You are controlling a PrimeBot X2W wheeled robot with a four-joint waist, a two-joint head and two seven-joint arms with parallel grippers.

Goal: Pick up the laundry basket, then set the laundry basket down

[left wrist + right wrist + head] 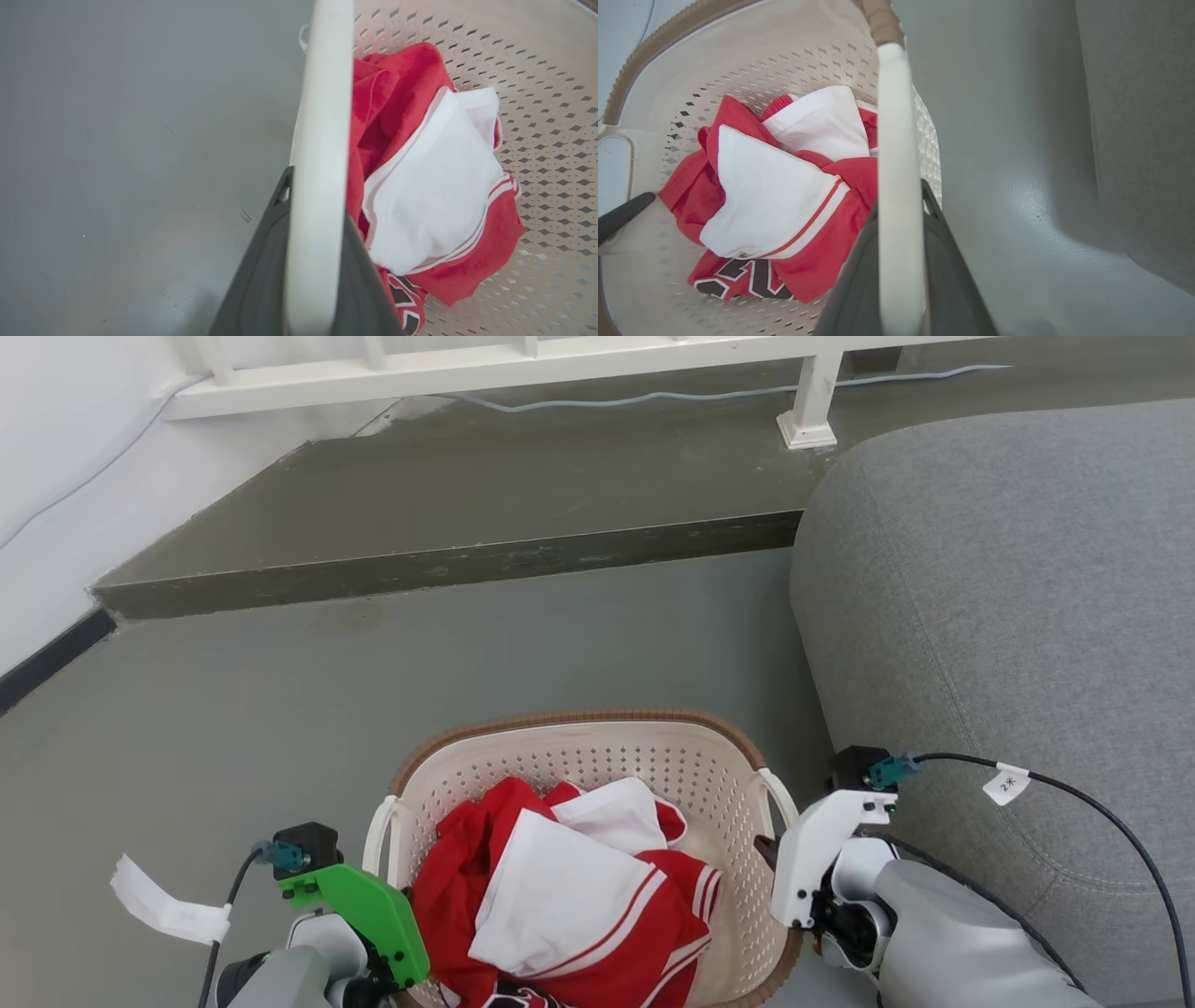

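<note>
small rounded-rectangular cream-white perforated plastic laundry basket point(597, 756), with a brown woven-look rim point(569, 717) and a white loop handle point(378, 840) on each side. upright, mouth open upward, over the grey floor point(560, 644) just beside a grey upholstered seat point(1008, 597); whether it rests there or hangs clear cannot be told. it holds crumpled red-and-white clothing point(560, 887).

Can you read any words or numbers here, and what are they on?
"2米", tiny, on the right cable's white tag.
Black-and-white letters on the red garment in the laundry basket: folded, unreadable.
The left cable's white tag: nothing readable.
</note>
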